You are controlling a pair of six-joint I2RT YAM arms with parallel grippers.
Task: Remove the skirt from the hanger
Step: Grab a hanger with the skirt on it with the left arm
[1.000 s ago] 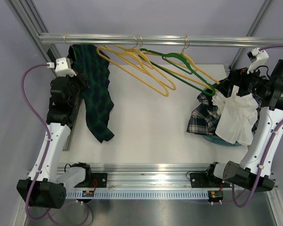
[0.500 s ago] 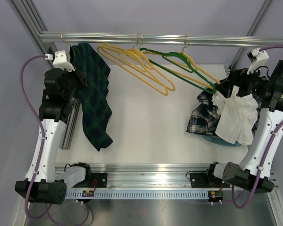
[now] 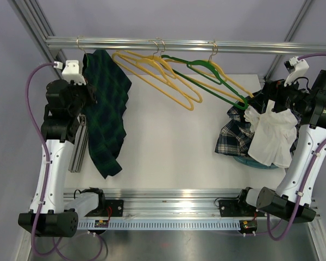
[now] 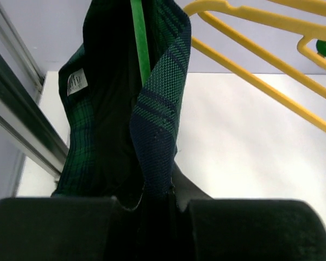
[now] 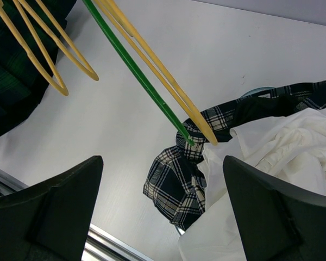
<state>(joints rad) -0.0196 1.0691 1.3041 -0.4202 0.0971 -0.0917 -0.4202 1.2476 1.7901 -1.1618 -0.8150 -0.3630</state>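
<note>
Left claw (image 4: 155,198) pinched on the upper side edge of the dark green-and-navy plaid skirt (image 3: 106,114); cloth runs straight down between the fingers in the left wrist view. Skirt hangs at the left end of the silver aluminium rail (image 3: 185,45), draped down over the white bench (image 3: 168,147), bottom hem near the front edge. A green hanger bar (image 4: 140,41) shows inside the skirt's waist opening, white label (image 4: 76,82) on the inner left side.

Right claw (image 5: 163,217) spread wide, nothing between the fingers. It sits up at the right side, just beside the garment pile: crumpled white shirt (image 3: 271,133) on top of a black-and-white checked cloth (image 3: 232,136).

Between the two arms on the rail: yellow plastic hangers (image 3: 157,76) and one empty dark green plastic hanger (image 3: 212,81), all tilted down to the right. The long arms of the green one and a yellow one reach the checked cloth in the right wrist view.
</note>
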